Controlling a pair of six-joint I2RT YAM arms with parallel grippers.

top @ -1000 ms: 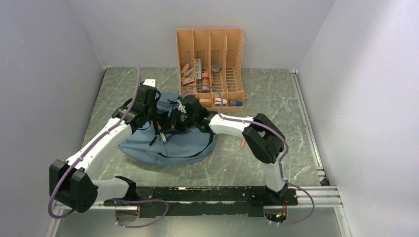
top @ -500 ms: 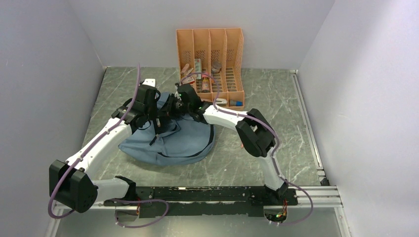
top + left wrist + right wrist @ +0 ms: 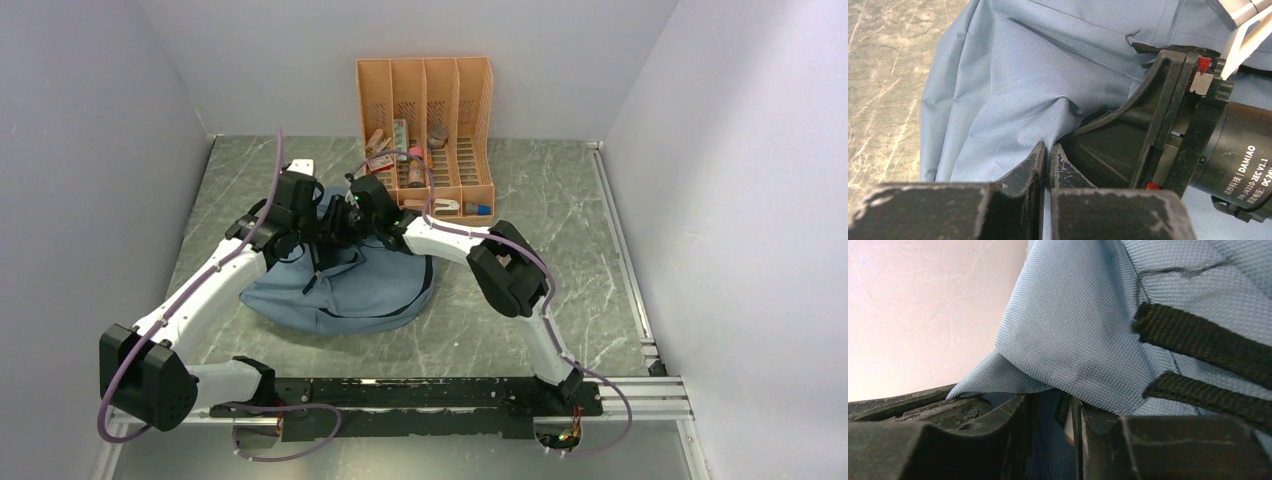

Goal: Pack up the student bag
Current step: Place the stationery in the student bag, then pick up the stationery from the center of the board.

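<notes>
Our left gripper (image 3: 1046, 157), left of the organizer (image 3: 472, 120) and nearer us, is clamped on a fold of the bag (image 3: 360, 295). The bag lies slumped on the table (image 3: 560, 210) in front of the organizer's left half. Our right gripper (image 3: 1050, 405), also before the organizer, has its jaws slightly parted beneath bag fabric.

Green marble table (image 3: 560, 300) — bears student bag (image 3: 350, 295), orange organizer (image 3: 466, 160).
</notes>
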